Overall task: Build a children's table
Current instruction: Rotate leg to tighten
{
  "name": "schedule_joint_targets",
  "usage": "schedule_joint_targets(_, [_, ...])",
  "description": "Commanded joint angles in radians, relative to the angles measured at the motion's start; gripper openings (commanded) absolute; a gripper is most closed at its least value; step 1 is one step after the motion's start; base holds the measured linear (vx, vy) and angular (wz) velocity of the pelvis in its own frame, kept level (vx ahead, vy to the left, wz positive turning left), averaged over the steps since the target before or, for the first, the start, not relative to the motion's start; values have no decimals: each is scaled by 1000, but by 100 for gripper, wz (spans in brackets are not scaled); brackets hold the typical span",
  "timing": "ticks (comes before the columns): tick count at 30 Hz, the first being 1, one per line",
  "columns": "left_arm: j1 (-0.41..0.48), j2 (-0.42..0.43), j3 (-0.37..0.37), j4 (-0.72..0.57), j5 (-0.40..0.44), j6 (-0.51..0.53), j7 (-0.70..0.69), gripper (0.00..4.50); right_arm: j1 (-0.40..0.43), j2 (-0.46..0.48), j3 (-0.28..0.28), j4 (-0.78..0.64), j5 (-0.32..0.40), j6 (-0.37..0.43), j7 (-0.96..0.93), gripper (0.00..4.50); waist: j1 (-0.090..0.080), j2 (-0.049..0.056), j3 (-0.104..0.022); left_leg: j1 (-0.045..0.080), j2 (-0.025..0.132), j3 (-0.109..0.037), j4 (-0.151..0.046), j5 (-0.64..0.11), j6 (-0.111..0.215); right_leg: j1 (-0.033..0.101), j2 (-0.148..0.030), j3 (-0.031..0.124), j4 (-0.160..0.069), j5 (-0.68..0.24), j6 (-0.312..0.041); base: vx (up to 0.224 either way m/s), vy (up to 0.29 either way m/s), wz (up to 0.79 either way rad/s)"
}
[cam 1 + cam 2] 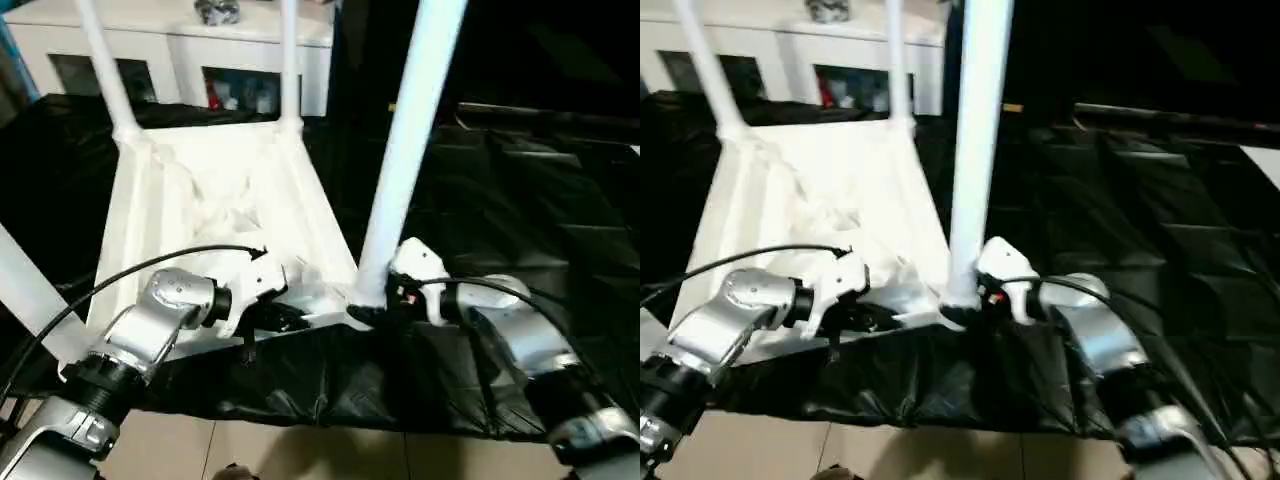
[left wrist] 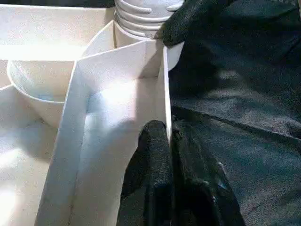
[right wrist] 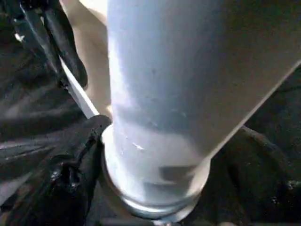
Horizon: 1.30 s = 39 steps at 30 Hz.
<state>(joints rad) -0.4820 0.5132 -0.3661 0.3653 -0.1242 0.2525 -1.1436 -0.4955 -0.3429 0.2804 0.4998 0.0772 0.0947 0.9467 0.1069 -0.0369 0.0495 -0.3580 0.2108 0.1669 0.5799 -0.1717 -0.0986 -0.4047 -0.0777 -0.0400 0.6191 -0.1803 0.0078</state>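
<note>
The children's table lies upside down on black cloth, its white tabletop (image 1: 305,205) with the ribbed underside up. White legs stand upright in the corner sockets: two at the far corners (image 1: 105,70) (image 1: 288,60), one at the near right (image 1: 400,170) and one at the near left (image 1: 25,285). My left gripper (image 1: 278,316) is shut on the tabletop's near rim (image 2: 165,89), one finger (image 2: 150,160) on each side of the thin wall. My right gripper (image 1: 383,305) stands open around the base of the near right leg (image 3: 178,94), one finger (image 3: 70,165) touching its collar.
A white cabinet (image 1: 170,45) with glass-fronted compartments stands behind the table. Crumpled black cloth (image 1: 520,180) covers the ground to the right and front. Tan floor (image 1: 300,450) shows at the near edge. A black cable (image 1: 150,265) arcs over my left forearm.
</note>
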Motion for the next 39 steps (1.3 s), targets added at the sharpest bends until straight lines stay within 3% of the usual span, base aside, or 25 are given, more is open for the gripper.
schedule_joint_targets(1, [0, -17, 8, 12, -31, -17, -14, 0, -28, 14, 6, 47, -10, -18, 0, 360, 1, -20, -54, 2, 10, 4, -73, -296, -3, 37, -54, 29, -87, -405, -144, 0, 0, 0])
schedule_joint_targets(4, [1, -20, 13, 21, -32, -22, -17, 0, -38, 31, -6, 81, -3, -25, -2, 325, -1, -16, -51, 5, 10, 3, -75, -305, -6, 33, -56, 30, -91, -438, -136, 0, 0, 0])
schedule_joint_targets(8, [2, -21, 16, 33, -25, -32, -18, 0, -53, 61, -31, 130, 16, -38, -19, 291, -7, -20, -48, 5, 10, -1, -78, -336, -9, 30, -56, 29, -95, -487, -123, 0, 0, 0])
schedule_joint_targets(10, [-1, -29, 23, 44, -16, -34, -14, 0, -59, 76, -40, 159, 20, -52, -22, 282, -10, -15, -44, 6, 10, -1, -78, -346, -10, 26, -57, 30, -99, -509, -117, 0, 0, 0])
schedule_joint_targets(14, [-19, -68, 28, 56, 3, -9, 49, 0, -40, 115, -57, 171, 31, -40, -72, 276, -15, -18, -38, 11, 10, -4, -81, -380, -14, 20, -57, 28, -107, -576, -98, 0, 0, 0])
schedule_joint_targets(19, [-53, -156, 29, 75, 41, 38, 192, 0, -9, 186, -80, 181, 28, -31, -208, 274, -15, -22, -36, 11, 8, -3, -85, -373, -14, 20, -53, 27, -109, -546, -100, 0, 0, 0])
schedule_joint_targets(21, [-64, -247, 22, 89, 54, 72, 286, 0, 2, 274, -101, 207, 17, -25, -360, 274, -17, -20, -33, 11, 7, -3, -87, -384, -13, 17, -53, 26, -112, -555, -96, 0, 0, 0])
schedule_joint_targets(22, [-67, -283, 21, 99, 58, 83, 314, 0, -3, 314, -106, 228, 3, -33, -423, 274, -19, -16, -30, 14, 5, -4, -88, -400, -20, 12, -53, 25, -117, -583, -90, 0, 0, 0])
schedule_joint_targets(23, [-69, -314, 17, 108, 63, 92, 335, 0, -9, 349, -100, 244, -18, -46, -478, 274, -20, -20, -32, 15, 3, -7, -87, -409, -27, 14, -57, 20, -120, -619, -75, 0, 0, 0])
schedule_joint_targets(26, [-69, -350, 5, 121, 80, 97, 359, 0, -31, 406, -75, 263, -46, -86, -512, 274, -24, -15, -32, 10, 1, -11, -92, -442, -21, 15, -57, 15, -126, -635, -48, 0, 0, 0])
schedule_joint_targets(28, [-64, -347, 5, 115, 91, 97, 355, 0, -36, 403, -76, 258, -56, -114, -508, 274, -25, -17, -36, 17, 1, -10, -91, -459, -13, 12, -58, 14, -131, -635, -43, 0, 0, 0])
schedule_joint_targets(29, [-61, -342, 7, 111, 93, 98, 351, 0, -36, 398, -81, 255, -57, -121, -508, 274, -23, -15, -36, 14, 2, -10, -94, -451, -8, 16, -58, 14, -131, -618, -45, 0, 0, 0])
schedule_joint_targets(30, [-56, -327, 11, 105, 94, 95, 339, 0, -36, 381, -103, 250, -38, -120, -488, 330, -23, -16, -37, 12, 2, -10, -96, -442, -5, 18, -57, 14, -131, -604, -47, 0, 0, 0])
schedule_joint_targets(31, [-52, -316, 14, 101, 94, 92, 331, 0, -35, 370, -119, 248, -24, -117, -475, 344, -22, -20, -39, 11, 3, -8, -97, -427, 0, 19, -57, 16, -130, -584, -51, 0, 0, 0])
schedule_joint_targets(33, [-42, -285, 22, 91, 103, 77, 296, 0, -34, 329, -146, 245, -11, -128, -418, 350, -21, -17, -36, 11, 4, -7, -97, -430, 6, 16, -57, 17, -130, -578, -57, 0, 0, 0])
schedule_joint_targets(37, [-17, -224, 19, 55, 94, 48, 213, 0, -25, 242, -131, 222, -2, -140, -285, 389, -16, -27, -43, 7, 10, -2, -96, -379, 24, 23, -60, 22, -121, -501, -86, 0, 0, 0])
schedule_joint_targets(39, [-6, -199, 17, 36, 83, 35, 168, 0, -18, 206, -115, 206, -3, -146, -220, 402, -13, -26, -42, 0, 10, 0, -97, -345, 32, 29, -60, 23, -115, -464, -99, 0, 0, 0])
